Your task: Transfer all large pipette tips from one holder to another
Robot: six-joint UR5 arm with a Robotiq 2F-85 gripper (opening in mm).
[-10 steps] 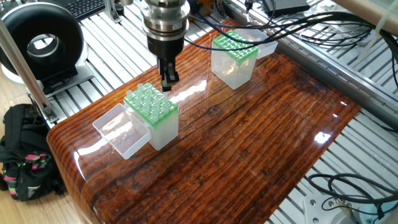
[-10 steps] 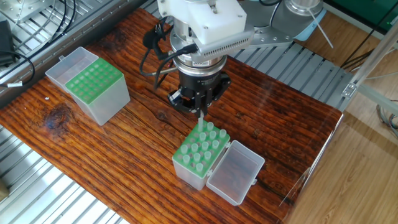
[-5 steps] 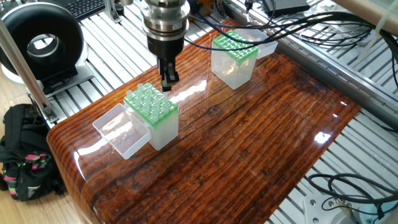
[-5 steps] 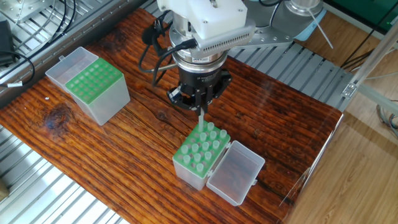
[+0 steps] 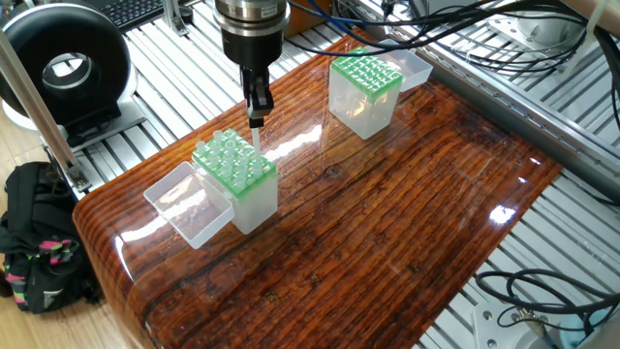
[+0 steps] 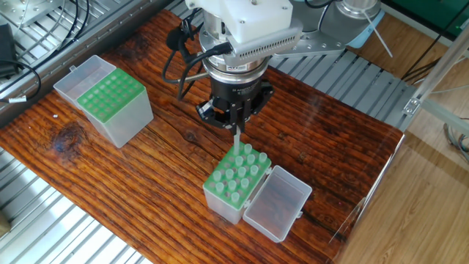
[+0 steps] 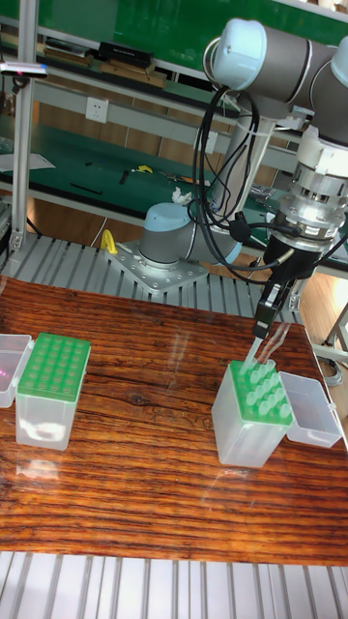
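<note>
- One pipette tip (image 7: 257,350) is clamped between the fingers of the gripper (image 7: 266,311), upper end in the jaws, lower end pointing down at the rear corner of the near box (image 7: 249,430); whether its point is still inside a hole cannot be told.
- Same tip in the other fixed view (image 6: 237,141): upright, just above the rack, directly under the gripper (image 6: 235,116).
- Remaining pipette tips (image 6: 238,172) stand upright in the green rack of the box (image 6: 223,196); several holes show no tip.
- The box's clear lid (image 6: 278,203) lies hinged open beside it, up off the table (image 6: 146,169).
- Second box (image 6: 113,106), green rack on top, stands well apart toward the far end of the table; no tips seen protruding. Its lid (image 6: 77,79) is open alongside.
- One fixed view confirms: gripper (image 5: 256,105) above the near box (image 5: 240,179), second box (image 5: 364,92) beyond it.
- Black cables (image 7: 217,184) hang along the arm.
</note>
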